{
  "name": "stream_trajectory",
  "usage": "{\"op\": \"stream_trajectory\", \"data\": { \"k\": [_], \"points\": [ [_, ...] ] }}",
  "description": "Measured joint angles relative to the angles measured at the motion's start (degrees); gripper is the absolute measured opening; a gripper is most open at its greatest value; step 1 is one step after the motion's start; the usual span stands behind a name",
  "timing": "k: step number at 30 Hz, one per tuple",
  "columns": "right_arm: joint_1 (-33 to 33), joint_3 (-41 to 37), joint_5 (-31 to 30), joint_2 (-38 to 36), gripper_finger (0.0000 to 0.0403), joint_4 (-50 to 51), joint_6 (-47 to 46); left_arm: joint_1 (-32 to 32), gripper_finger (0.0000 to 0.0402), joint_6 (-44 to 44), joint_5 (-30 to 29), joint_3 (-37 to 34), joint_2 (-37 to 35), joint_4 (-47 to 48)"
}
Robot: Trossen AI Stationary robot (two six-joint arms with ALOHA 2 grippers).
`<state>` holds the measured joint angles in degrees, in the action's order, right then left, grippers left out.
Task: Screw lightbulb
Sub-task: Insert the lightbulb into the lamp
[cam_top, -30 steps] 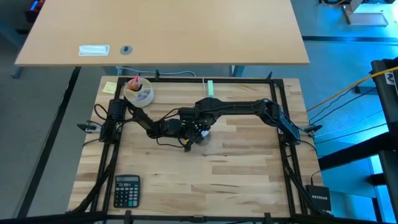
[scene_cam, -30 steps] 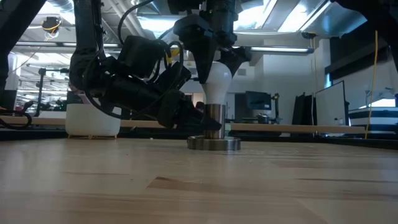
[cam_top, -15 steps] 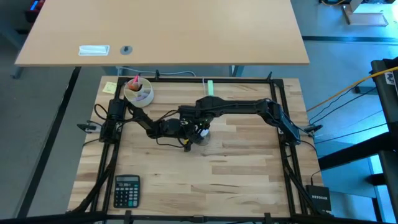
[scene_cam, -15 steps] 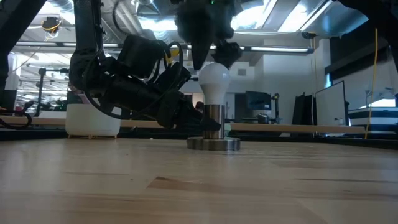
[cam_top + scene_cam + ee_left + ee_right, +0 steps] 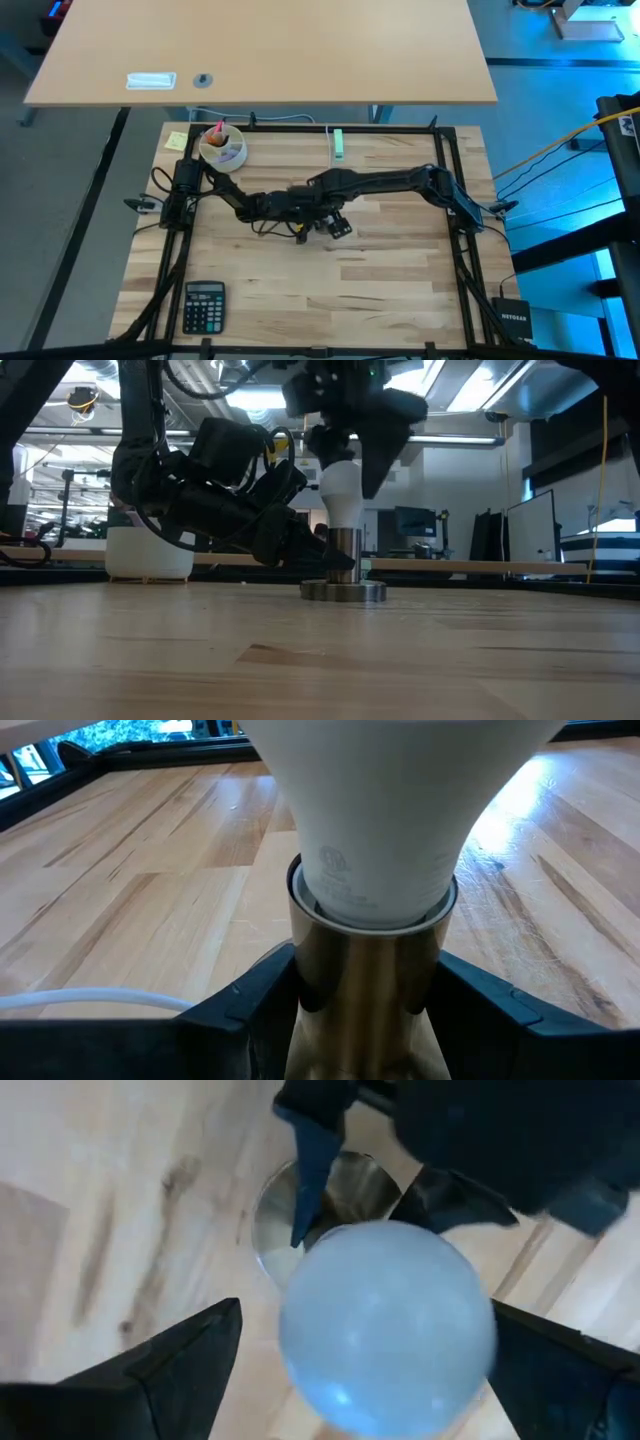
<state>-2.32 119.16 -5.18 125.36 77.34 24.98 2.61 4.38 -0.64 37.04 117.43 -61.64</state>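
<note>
Our right hand [image 5: 340, 1350] hangs straight over the lightbulb [image 5: 340, 485], its fingers [image 5: 180, 1365] spread wide to either side of the white globe with clear gaps, so it has let go and touches nothing. Our left hand [image 5: 365, 1010] lies low on the tabletop [image 5: 390, 270], clenched on the socket [image 5: 365, 995] from both sides, just under the bulb's neck. The lightbulb stands upright in that socket near the middle of the tabletop, its screw base hidden inside the metal sleeve. We judge the bulb light, smooth and slippery, and breakable if squeezed hard, so we would take it across the widest part of the globe with gentle, even pressure and turn without tilting it.
</note>
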Motion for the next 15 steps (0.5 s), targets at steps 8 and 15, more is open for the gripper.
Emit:
{"op": "stream_trajectory", "data": {
  "k": [8,15],
  "points": [
    [-0.29,-5.20,-0.78,0.04,0.0380,-3.80,1.94,0.00,0.0188,-0.09,0.00,0.02,-0.02,0.61],
    [-0.25,-4.54,-1.05,0.06,0.0334,-3.81,-0.45,-0.11,0.0189,-0.46,-0.02,0.00,-0.02,0.63]
  ]
}}
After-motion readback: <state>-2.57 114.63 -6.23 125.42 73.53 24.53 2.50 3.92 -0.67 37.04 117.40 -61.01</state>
